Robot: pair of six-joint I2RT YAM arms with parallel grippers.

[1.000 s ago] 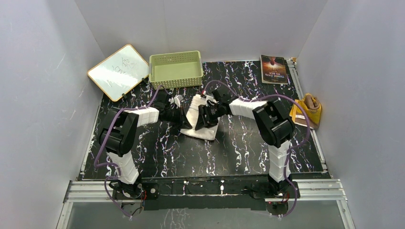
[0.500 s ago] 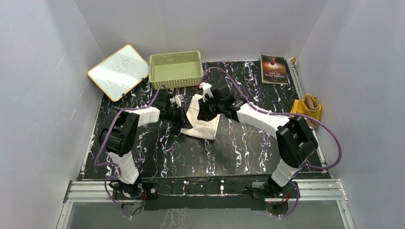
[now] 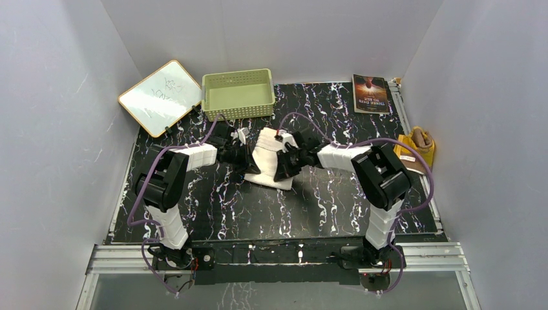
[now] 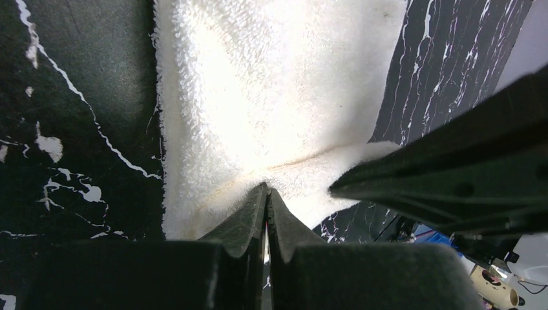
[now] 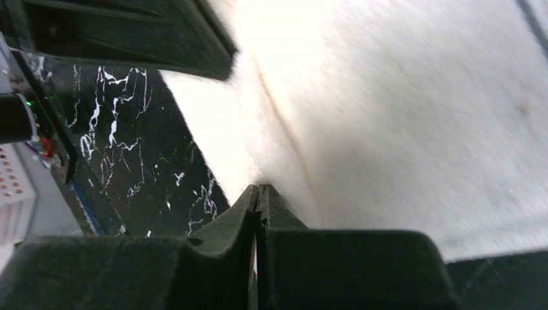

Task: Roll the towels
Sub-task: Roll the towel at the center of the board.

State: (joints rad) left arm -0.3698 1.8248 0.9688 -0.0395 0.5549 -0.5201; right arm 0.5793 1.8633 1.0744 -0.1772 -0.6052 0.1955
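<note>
- The white towel (image 3: 267,152) lies flat on the desk (image 3: 291,213), just toward 12 o'clock of centre, between the two arms.
- The left gripper (image 4: 266,191) comes in at the towel's 9 o'clock side. Its jaws are pressed together, leaving only a thin slit, and they pinch the terry at its near edge, where creases run to the tips.
- The right gripper (image 5: 257,188) comes in from the 3 o'clock side. Its jaws are likewise closed tight, nipping the towel's edge at the end of a fold line.
- Each wrist view shows the other gripper as a dark shape close by over the same towel.
- The brown towel (image 3: 421,147), yellow side showing, sits bunched at the desk's 3 o'clock edge against the wall, well apart from both grippers.
- A green basket (image 3: 237,97) stands at 11 o'clock, with a whiteboard (image 3: 158,97) just beside it at 10 o'clock.
- A book (image 3: 370,93) lies at 2 o'clock.
</note>
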